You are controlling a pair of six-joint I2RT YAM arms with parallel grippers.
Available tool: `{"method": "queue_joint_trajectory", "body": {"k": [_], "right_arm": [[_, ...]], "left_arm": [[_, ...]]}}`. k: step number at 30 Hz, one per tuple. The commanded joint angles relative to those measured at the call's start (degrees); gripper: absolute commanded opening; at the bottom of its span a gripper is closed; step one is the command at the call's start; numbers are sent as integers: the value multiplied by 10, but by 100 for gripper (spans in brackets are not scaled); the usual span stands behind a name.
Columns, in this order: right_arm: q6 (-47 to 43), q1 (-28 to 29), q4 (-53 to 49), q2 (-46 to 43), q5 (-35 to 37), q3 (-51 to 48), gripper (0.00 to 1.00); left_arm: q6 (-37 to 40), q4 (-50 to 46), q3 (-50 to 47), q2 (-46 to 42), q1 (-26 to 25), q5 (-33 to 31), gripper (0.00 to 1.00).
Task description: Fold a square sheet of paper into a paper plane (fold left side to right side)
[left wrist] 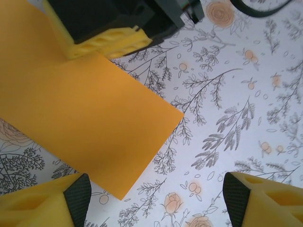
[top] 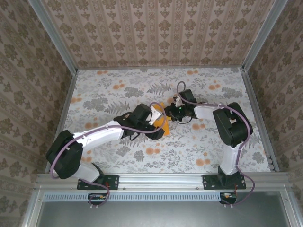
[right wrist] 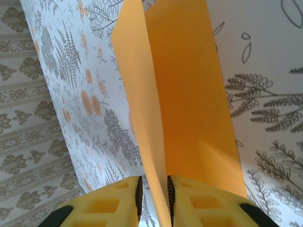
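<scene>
While the right gripper (right wrist: 154, 196) pinches a raised flap of the orange paper sheet (right wrist: 189, 94) between its nearly closed fingers (right wrist: 109, 208), the left gripper (left wrist: 156, 201) hovers just beside it, fingers spread wide and holding nothing. The sheet, folded over itself, lies near the middle of the floral desk (left wrist: 236, 118), one corner close to a left gripper finger.

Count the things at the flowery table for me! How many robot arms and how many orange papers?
Robot arms: 2 (left arm, right arm)
Orange square sheet of paper: 1
Total: 3
</scene>
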Motion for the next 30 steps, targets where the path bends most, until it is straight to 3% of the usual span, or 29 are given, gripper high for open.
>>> {"method": "queue_joint_trajectory", "body": {"k": [1, 8, 15, 24, 30], "right_arm": [[-19, -2, -38, 20, -8, 28, 17], [-7, -5, -42, 9, 2, 24, 0], [-4, -5, -44, 4, 3, 20, 0], [-1, -5, -44, 2, 4, 17, 0], [-2, -5, -46, 0, 5, 16, 0]], "left_arm": [[44, 8, -2, 11, -25, -34, 79], [74, -3, 37, 64, -78, -106, 90], [89, -17, 95, 136, -117, -189, 100], [94, -40, 143, 210, -154, -304, 100], [88, -58, 164, 242, -156, -333, 95]]}}
